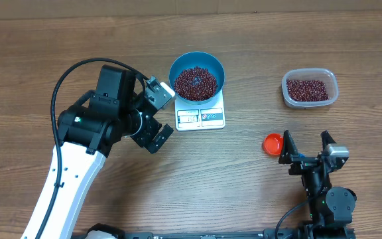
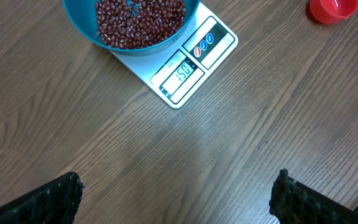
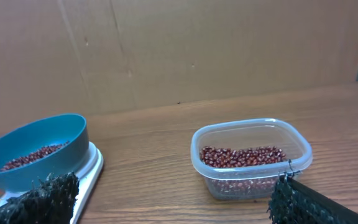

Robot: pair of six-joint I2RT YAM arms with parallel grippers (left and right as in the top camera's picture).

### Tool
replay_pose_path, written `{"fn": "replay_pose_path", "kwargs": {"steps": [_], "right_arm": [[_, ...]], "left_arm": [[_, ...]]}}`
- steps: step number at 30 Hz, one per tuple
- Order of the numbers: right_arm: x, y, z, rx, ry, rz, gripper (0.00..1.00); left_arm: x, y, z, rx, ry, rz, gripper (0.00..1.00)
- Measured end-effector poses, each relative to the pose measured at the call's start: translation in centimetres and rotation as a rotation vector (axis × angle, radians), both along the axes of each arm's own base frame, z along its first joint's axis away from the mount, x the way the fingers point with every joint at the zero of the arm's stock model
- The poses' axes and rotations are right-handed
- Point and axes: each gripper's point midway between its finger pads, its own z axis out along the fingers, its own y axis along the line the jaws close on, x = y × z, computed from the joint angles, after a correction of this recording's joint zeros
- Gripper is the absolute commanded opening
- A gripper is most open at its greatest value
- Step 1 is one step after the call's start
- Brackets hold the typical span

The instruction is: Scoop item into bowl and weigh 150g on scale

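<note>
Two pairs of jaws stood released, empty | beans [image 1: 195,81] lay in bowl [image 1: 197,54] atop scale [image 1: 201,118], centred toward counter's [image 1: 244,199] far edge | display [image 2: 185,74] seemed on target | judged best: keep jaws off scale, let reading settle, add nothing.

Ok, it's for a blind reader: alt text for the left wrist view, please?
A blue bowl of red beans sits on a white scale at the top, its display appearing to read 150. Wooden table fills the rest, with a red cup at top right and two black fingers spread wide at the bottom corners.
</note>
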Motion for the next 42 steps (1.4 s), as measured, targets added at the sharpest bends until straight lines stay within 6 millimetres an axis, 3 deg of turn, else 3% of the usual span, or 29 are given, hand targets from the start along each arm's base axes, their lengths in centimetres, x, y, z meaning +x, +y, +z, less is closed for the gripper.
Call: {"fn": "replay_pose_path", "kwargs": {"steps": [35, 39, 42], "right_arm": [[0.0, 0.0, 0.0, -0.036, -0.001, 0.001, 1.0], [0.0, 0.0, 0.0, -0.035, -0.001, 0.001, 1.0], [0.0, 0.0, 0.0, -0.035, -0.001, 0.001, 1.0]], "left_arm": [[-0.1, 0.0, -0.6, 0.008, 0.025, 0.0, 1.0], [-0.5, 0.7, -0.9, 0.026, 0.03, 0.014, 1.0], [-1.0, 1.8, 0.1, 0.011, -0.029, 0.044, 1.0]]}}
